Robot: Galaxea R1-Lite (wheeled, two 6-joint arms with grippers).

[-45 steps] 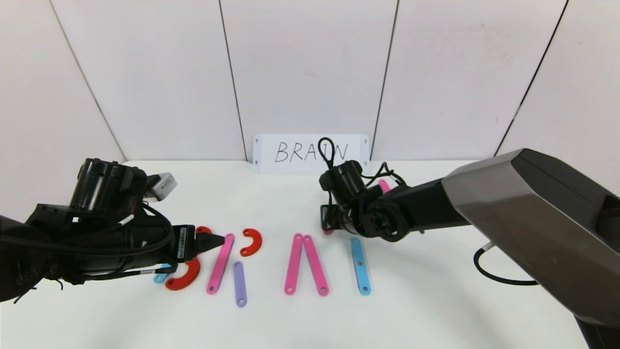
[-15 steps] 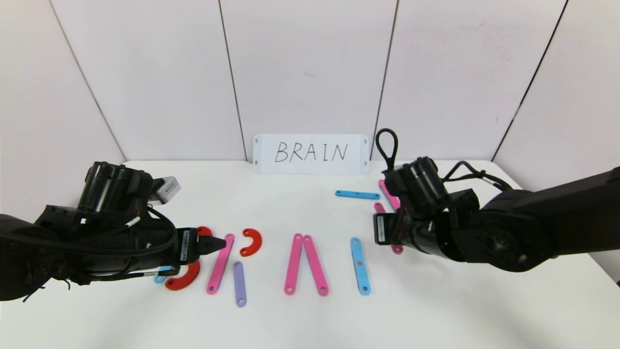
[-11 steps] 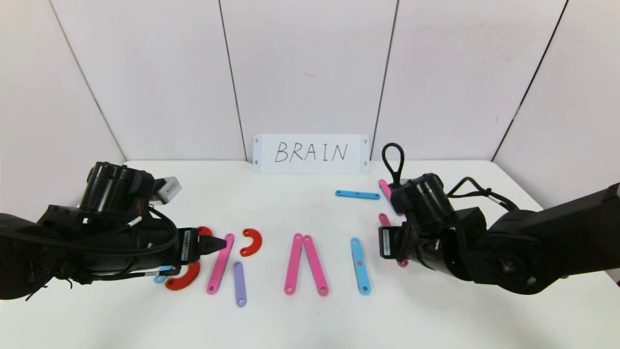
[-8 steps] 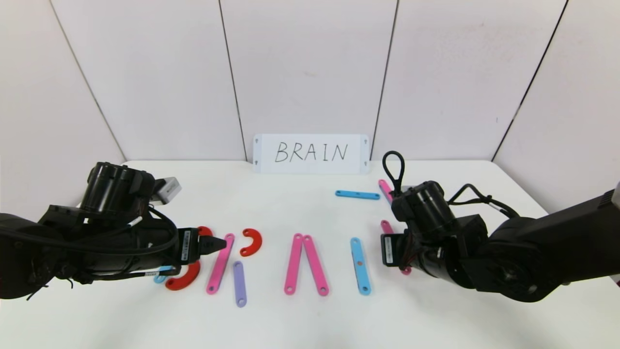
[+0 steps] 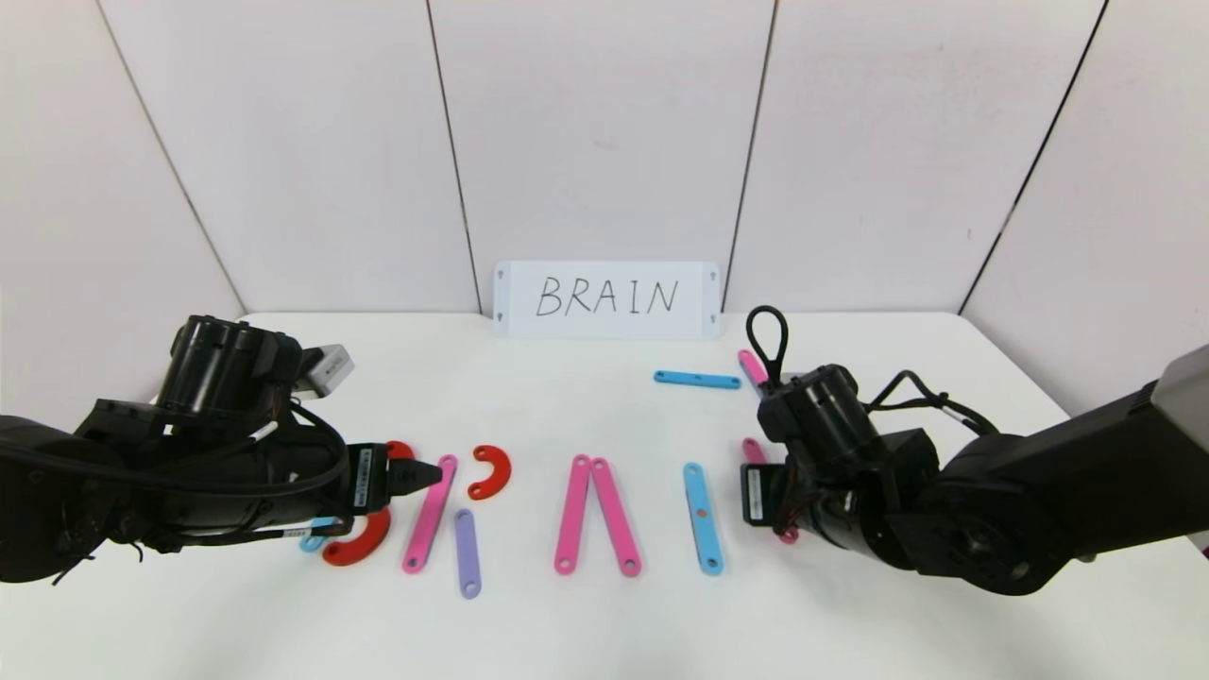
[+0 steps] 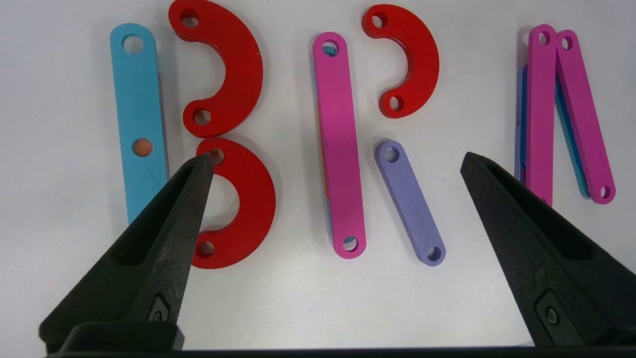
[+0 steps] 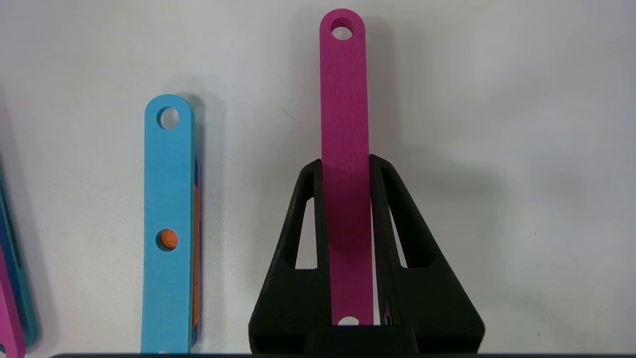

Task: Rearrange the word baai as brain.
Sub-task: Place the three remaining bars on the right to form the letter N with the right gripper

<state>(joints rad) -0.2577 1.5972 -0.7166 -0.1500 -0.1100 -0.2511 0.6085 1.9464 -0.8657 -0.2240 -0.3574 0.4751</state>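
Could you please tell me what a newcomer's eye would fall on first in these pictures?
Probably the colourful plastic letters lying in a row across the white table, under the white BRAIN card at the back wall. Next, the right gripper, shut on a pink strip beside a blue strip, while the left gripper hangs open over the red curves.

A white table [image 5: 586, 623] carries flat strips and curves: blue strip [image 5: 312, 541], red curves [image 5: 359, 543] [image 5: 491, 470], pink strip [image 5: 430, 514], purple strip [image 5: 467, 552], a pink pair [image 5: 595, 515], another blue strip [image 5: 703, 518]. Farther back lie a blue strip [image 5: 697, 380] and the BRAIN card [image 5: 606, 298].
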